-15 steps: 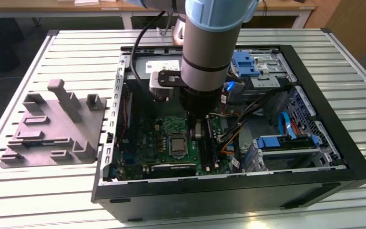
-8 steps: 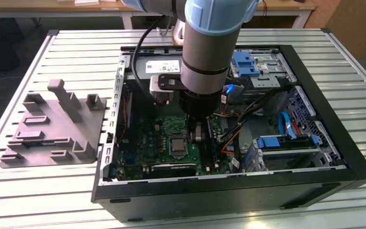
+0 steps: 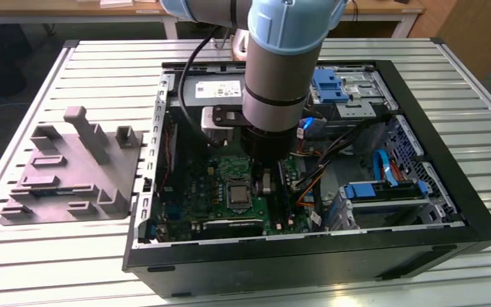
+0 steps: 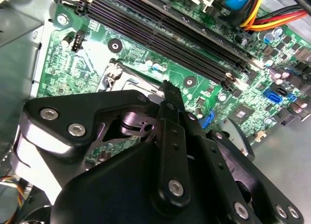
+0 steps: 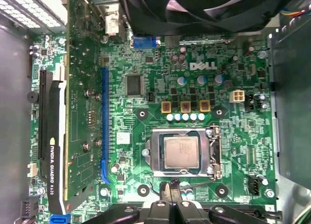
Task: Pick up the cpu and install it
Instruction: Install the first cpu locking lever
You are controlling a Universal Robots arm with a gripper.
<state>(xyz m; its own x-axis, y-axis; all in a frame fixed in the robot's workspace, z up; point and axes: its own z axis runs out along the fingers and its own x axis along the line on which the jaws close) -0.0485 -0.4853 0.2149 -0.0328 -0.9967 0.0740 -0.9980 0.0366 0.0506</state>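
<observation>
The open computer case (image 3: 450,192) lies on its side on a slatted table (image 3: 484,83), with the grey-purple fixture (image 3: 71,173) just beside it toward the exterior view's left. The arm (image 3: 281,70) reaches straight down into the case, over the green motherboard (image 5: 228,136).

On that board, in the first wrist view, the dark socket with its metal frame (image 5: 214,153) lies open, and the cpu (image 5: 181,152) rests flat inside it, its pale silver top facing up and its edges square with the frame. It looks already seated, though whether it is fully down on the contacts cannot be judged from here. A graphics card (image 5: 53,156) stands well apart from it, past a blue slot (image 5: 104,127).

The gripper (image 5: 171,192) hangs just beside the socket's edge, near the cpu but not touching it. Its 2 fingertips (image 5: 165,191) sit pressed together with nothing between them.

The cpu is probably very light, rigid and thin. Its metal top is smooth and likely slippery, and its underside and the socket contacts are probably fragile. The safest hold is likely on 2 opposite side edges, kept level, with light force and no sliding across the socket.
</observation>
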